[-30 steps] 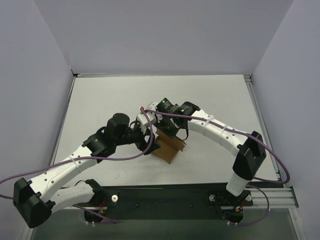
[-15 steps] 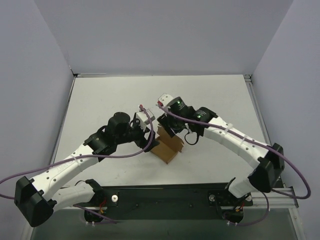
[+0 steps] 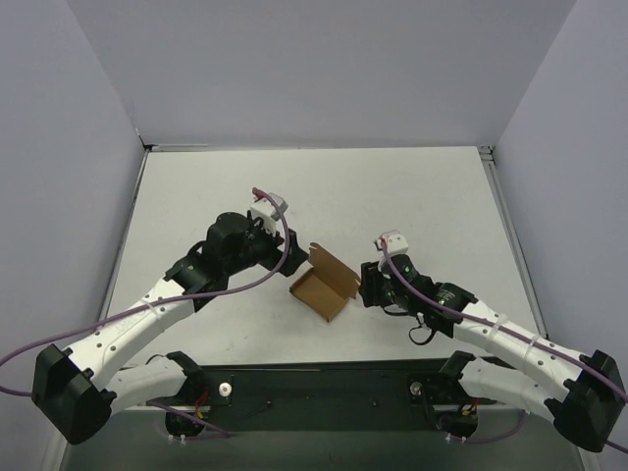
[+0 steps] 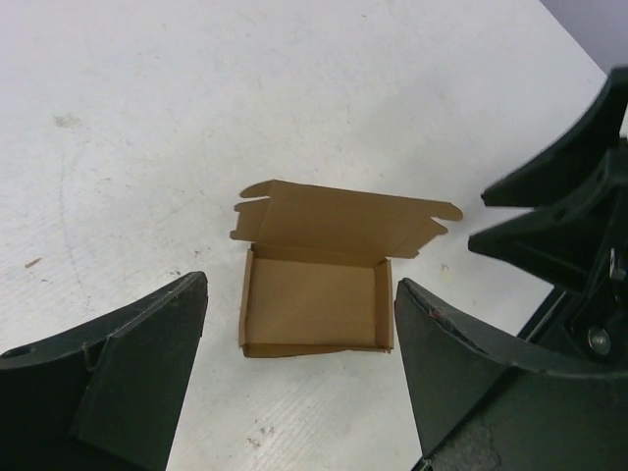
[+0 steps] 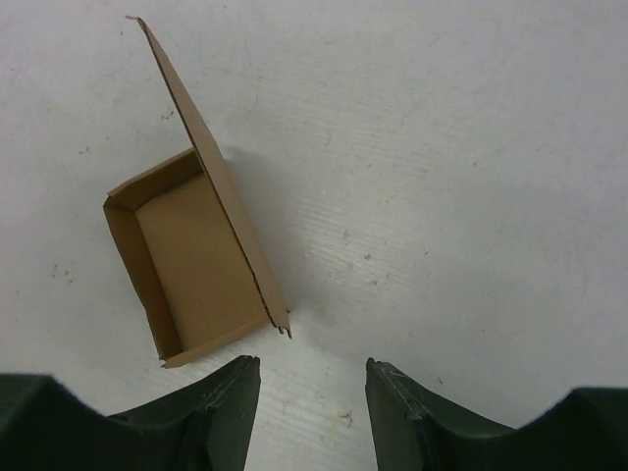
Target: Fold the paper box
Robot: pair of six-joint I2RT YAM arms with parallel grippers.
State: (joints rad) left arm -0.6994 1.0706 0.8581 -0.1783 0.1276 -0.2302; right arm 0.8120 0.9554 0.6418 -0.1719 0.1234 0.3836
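Your right gripper (image 3: 366, 286) has pulled back off the small brown open-topped cardboard box (image 3: 322, 285), lid flap upright. The box sits free on the white table (image 3: 196, 186), just ahead of the wide-spread left gripper (image 3: 287, 259) and ahead-left of the right's parted, empty jaws.

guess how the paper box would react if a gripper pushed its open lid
The paper box looks thin and empty, so probably light and apt to slide. Its lid stands open on one crease, so it would likely hinge or bend, not resist.
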